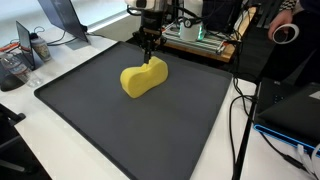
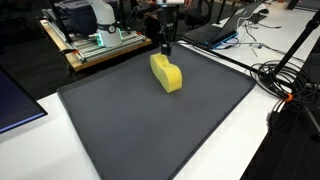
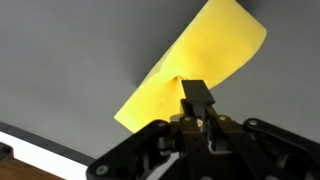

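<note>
Pincer closed on the far edge of the yellow foam piece (image 1: 143, 79)

The gripper (image 3: 192, 95) pinches only a small fold of the foam, which lies at the far middle of the dark mat (image 1: 100, 125). I judge this hold to be thin, so I would move slowly and straight, without any twist, so that the edge does not slip out.

We log this as a robotics lab or tech office. A white worktop (image 1: 60, 150) carries a dark mat (image 1: 130, 120). Around it are loose black cables (image 2: 290, 85), an open laptop (image 2: 225, 30), bare electronics (image 2: 95, 40) on a wooden board (image 2: 75, 58), and a handheld VR controller (image 1: 287, 33).
</note>
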### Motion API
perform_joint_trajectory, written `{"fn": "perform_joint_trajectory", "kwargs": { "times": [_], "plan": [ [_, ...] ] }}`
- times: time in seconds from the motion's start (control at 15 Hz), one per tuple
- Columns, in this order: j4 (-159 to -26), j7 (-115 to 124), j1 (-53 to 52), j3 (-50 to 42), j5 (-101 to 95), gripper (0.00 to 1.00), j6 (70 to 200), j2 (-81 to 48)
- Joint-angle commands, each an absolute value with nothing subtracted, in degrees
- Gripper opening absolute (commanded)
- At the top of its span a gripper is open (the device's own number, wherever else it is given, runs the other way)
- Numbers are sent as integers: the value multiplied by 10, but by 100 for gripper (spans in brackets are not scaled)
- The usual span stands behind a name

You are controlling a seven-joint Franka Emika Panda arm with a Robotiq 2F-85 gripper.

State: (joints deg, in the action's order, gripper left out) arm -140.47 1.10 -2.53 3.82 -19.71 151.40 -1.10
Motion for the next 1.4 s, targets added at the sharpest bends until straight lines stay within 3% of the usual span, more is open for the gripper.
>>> {"fn": "perform_joint_trajectory", "kwargs": {
  "times": [0.0,1.33],
  "plan": [
    [-1408,14,-29,35,-204,3,1517,-48],
    [-1404,9,-33,35,-207,3,1508,-41]
  ]
}}
